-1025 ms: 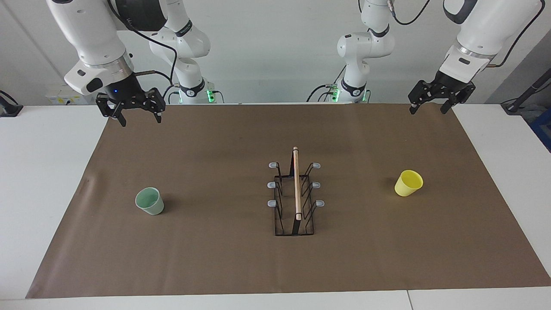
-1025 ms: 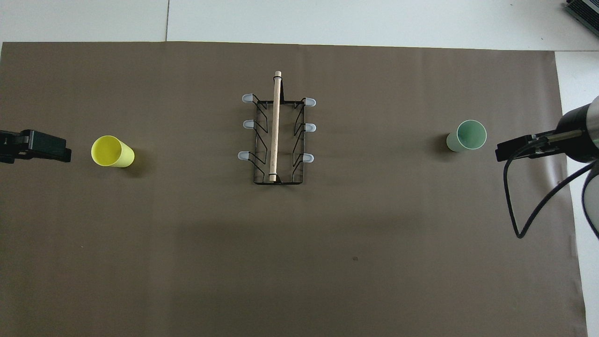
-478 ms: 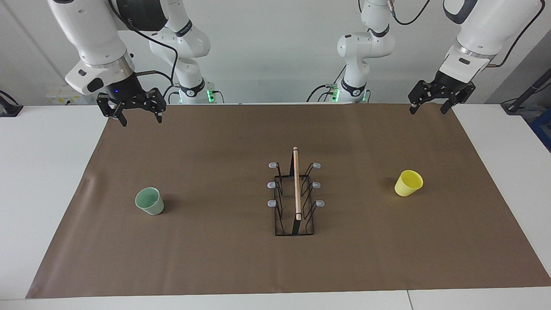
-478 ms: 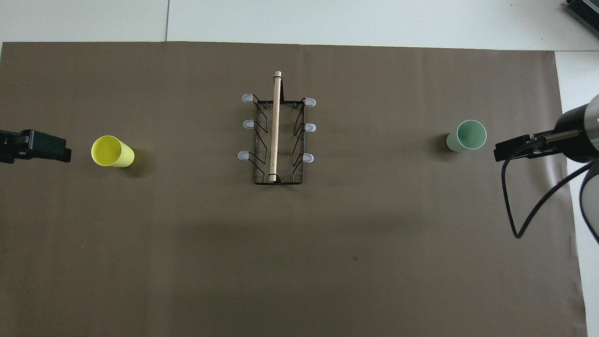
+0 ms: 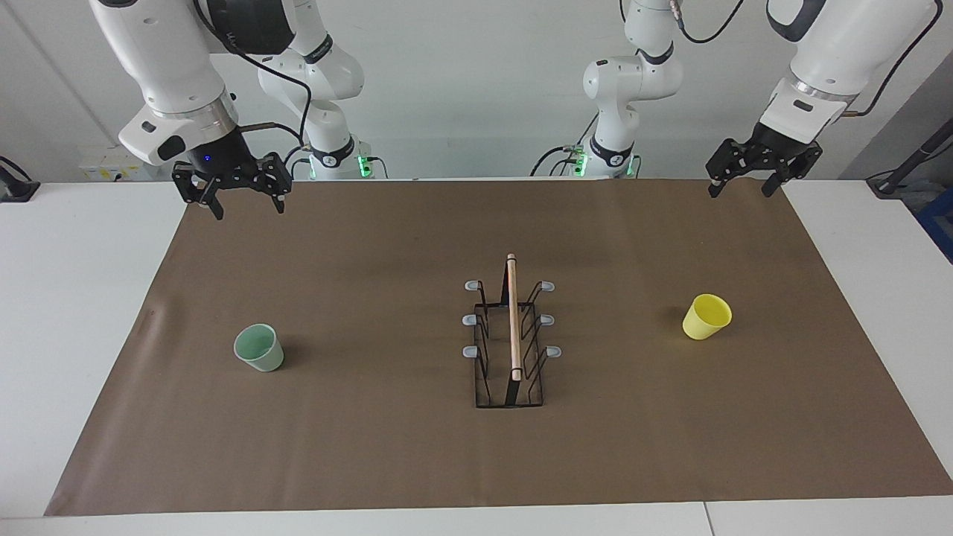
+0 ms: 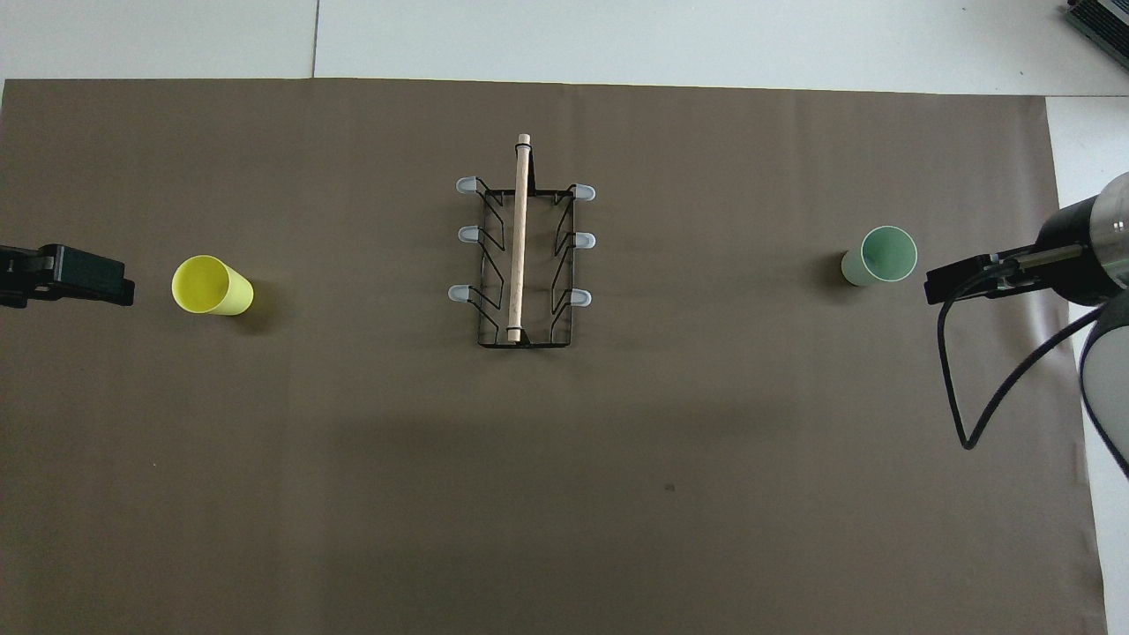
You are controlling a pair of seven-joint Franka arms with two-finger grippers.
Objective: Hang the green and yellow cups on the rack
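We see the rack (image 5: 511,339) standing mid-table on the brown mat (image 5: 372,447), with the green cup (image 5: 259,348) upright toward the right arm's end and the yellow cup (image 5: 706,316) toward the left arm's end, also upright, both well apart from it. Our right gripper (image 5: 244,206) hangs with fingers spread over the mat near the green cup. Our left gripper (image 5: 740,190) hangs likewise, fingers spread, over the mat at its own end.

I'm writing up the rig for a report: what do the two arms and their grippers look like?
Both arms have glossy white rounded shells with black joint bands and loose black cables. Each ends in a black two-finger gripper: left gripper, right gripper. Green lights glow at the bases.
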